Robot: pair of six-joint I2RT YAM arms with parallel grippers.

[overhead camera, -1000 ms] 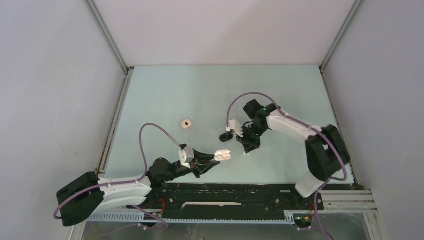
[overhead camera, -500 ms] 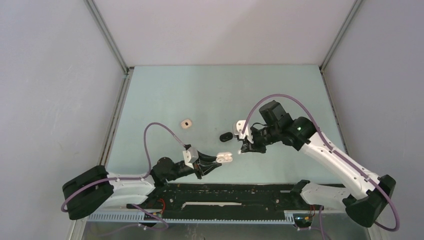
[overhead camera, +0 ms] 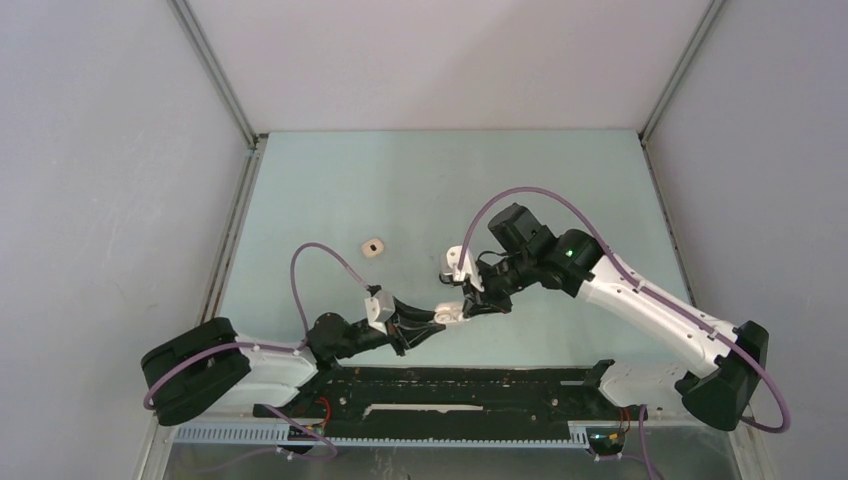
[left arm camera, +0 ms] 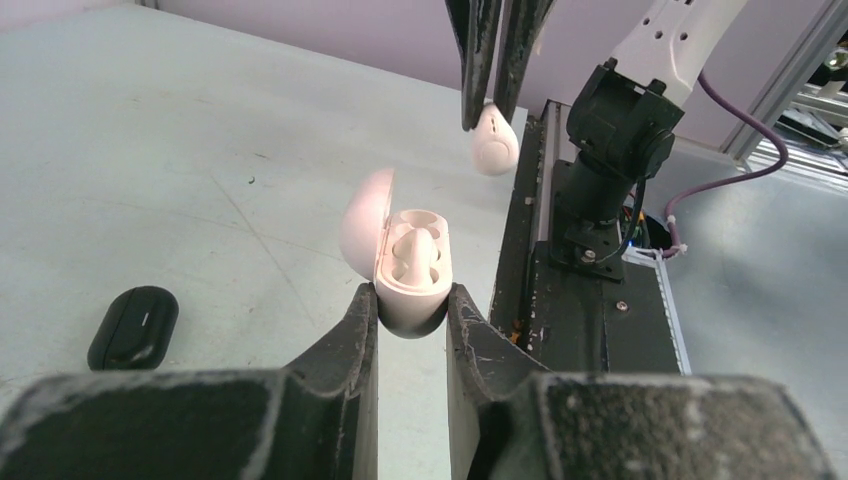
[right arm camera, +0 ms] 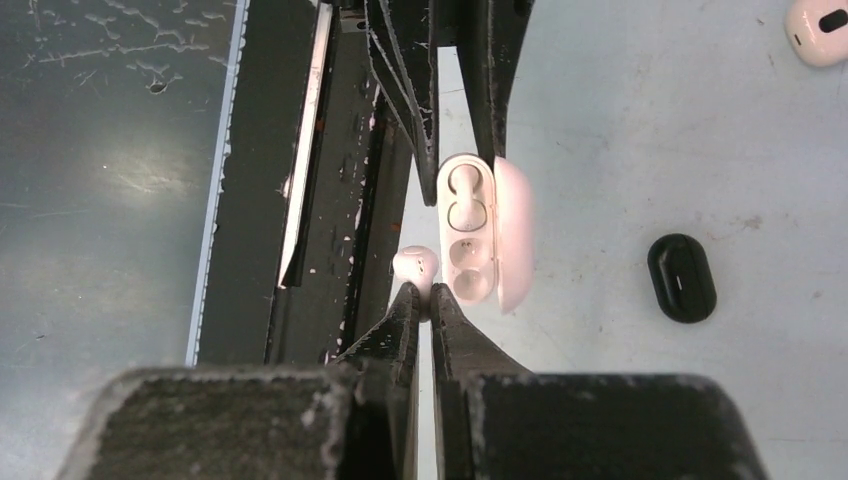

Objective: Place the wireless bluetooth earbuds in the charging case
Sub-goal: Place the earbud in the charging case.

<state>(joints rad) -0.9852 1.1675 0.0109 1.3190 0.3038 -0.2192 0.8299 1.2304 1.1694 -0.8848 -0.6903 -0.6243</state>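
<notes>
Left gripper point(left arm camera: 412, 300): part-closed, clamping pale pink pill-shaped plastic charging case point(left arm camera: 412, 262), lid point(left arm camera: 362, 215) open.
Right gripper point(right arm camera: 422, 295): pinched tight on small pale pink rounded earbud point(right arm camera: 415, 265), just beside the empty socket point(right arm camera: 470, 265).
Risk: a tilted bud could snag on entry, slip and drop.

Pale green tabletop point(overhead camera: 330, 190), plain grey walls point(overhead camera: 90, 200), alu corner posts point(overhead camera: 215, 75).

The far half of the table point(overhead camera: 400, 180) lies open; nearer, a black case point(right arm camera: 681, 277) and a white case point(overhead camera: 373, 246) dot the surface, while the base rail point(left arm camera: 590, 290) and the right gripper point(left arm camera: 492, 100) crowd the raised pink case point(left arm camera: 410, 280).
</notes>
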